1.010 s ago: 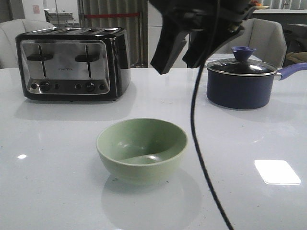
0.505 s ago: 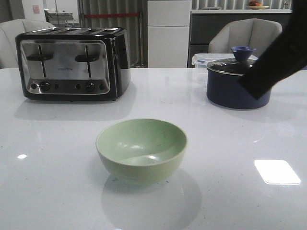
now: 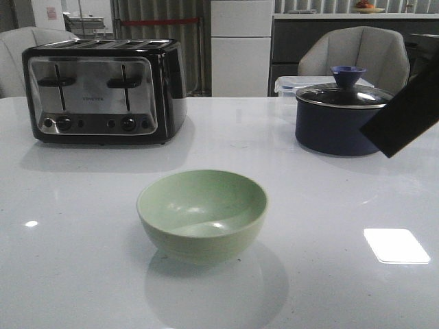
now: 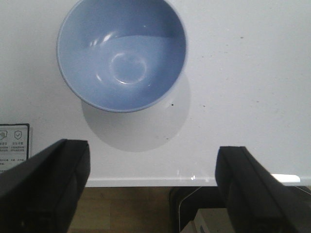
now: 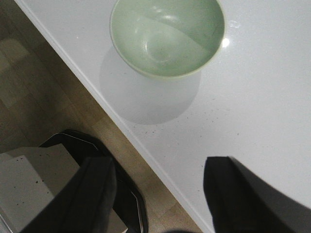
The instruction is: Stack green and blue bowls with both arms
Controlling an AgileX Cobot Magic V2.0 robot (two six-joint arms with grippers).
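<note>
The pale green bowl (image 3: 202, 214) stands upright and empty on the white table (image 3: 329, 288), near the front middle. It also shows in the right wrist view (image 5: 167, 36), close to the table's edge. The blue bowl (image 4: 122, 52) shows only in the left wrist view, upright and empty near the table's edge. My left gripper (image 4: 150, 194) is open and empty, above the table edge, apart from the blue bowl. My right gripper (image 5: 158, 194) is open and empty, above the table edge, apart from the green bowl. A black edge of my right arm (image 3: 406, 115) enters the front view at the right.
A black and chrome toaster (image 3: 103, 90) stands at the back left. A dark navy lidded saucepan (image 3: 339, 113) stands at the back right, partly behind the arm edge. The table's edge (image 5: 97, 99) and wooden floor (image 5: 29, 92) lie below both grippers. A sticker (image 4: 13, 145) lies on the table.
The black arm that hung over the middle of the front view has swung away to the right, and only an edge stays at the right side. The green bowl has not moved.
</note>
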